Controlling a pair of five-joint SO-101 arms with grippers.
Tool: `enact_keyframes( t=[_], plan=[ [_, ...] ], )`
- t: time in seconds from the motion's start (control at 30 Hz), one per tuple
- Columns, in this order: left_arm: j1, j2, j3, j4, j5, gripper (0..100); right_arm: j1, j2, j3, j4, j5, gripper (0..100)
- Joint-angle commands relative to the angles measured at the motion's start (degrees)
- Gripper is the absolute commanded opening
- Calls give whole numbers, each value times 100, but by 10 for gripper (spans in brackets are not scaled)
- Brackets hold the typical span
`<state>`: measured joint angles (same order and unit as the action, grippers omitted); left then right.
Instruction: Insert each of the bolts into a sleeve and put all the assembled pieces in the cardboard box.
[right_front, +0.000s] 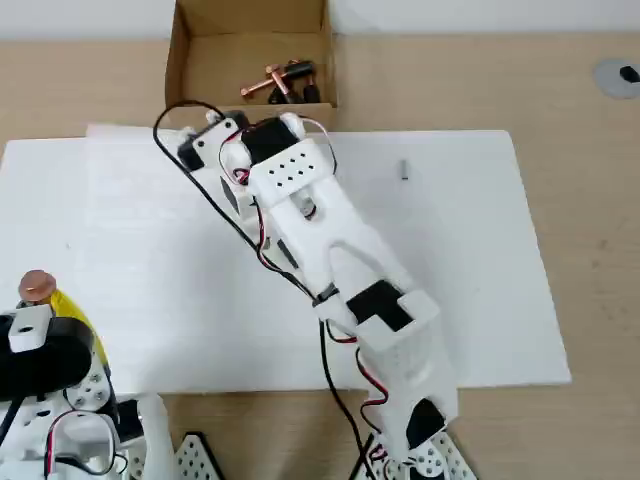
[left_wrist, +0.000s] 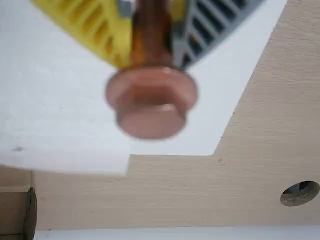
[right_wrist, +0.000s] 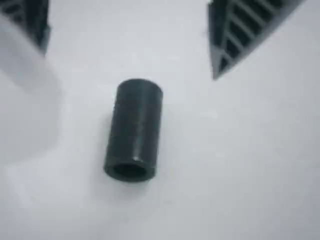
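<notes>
— While the cardboard box (right_front: 182, 60) is seen just beyond the right gripper (right_wrist: 129, 61), what is held by the left gripper (left_wrist: 152, 50)?
— The bolt (left_wrist: 150, 100) is clamped there, head outward. The right gripper's jaws are spread wide, and the sleeve (right_wrist: 134, 130) is laid between them, untouched.

The cardboard box (right_front: 180, 60) runs off the high view's top edge, and the assembled pieces (right_front: 283, 82) in it overlap — their count cannot be told. A small grey thing (right_front: 404, 170) on the white sheet (right_front: 480, 280) is too small to name. The bolt (left_wrist: 150, 100) is blurred close up; its shank and the fingers (left_wrist: 85, 30) of the left gripper (left_wrist: 151, 65) are cut off by the picture's edge. The dark fingers (right_wrist: 240, 35) of the right gripper (right_wrist: 129, 60) are cut off too, and a blurred white shape (right_wrist: 25, 100) beside the sleeve (right_wrist: 134, 130) cannot be made out.
</notes>
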<state>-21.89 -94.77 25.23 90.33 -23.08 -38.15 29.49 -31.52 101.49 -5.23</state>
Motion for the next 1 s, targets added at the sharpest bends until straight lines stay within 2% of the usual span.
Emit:
enact_keyframes(
  t=[0.0, 0.2, 0.33, 0.43, 0.7, 0.97],
  plan=[
    [-79, 48, -237, -18, -35, 4, -136, -13, -277, 97, 53, 261],
    [-88, 48, -237, 70, -44, 4, 13, -259, -215, 97, 70, 261],
    [-79, 48, -237, 105, -35, 4, 215, -813, -268, 97, 484, 261],
    [-62, 48, -237, 97, -35, 4, 347, -989, 268, 97, 607, 261],
    [-79, 48, -237, 105, -35, 4, 884, -875, 1596, -387, 615, 261],
    [-79, 48, -237, 105, -35, 4, 901, -497, 1552, -598, 624, 260]
  ],
)
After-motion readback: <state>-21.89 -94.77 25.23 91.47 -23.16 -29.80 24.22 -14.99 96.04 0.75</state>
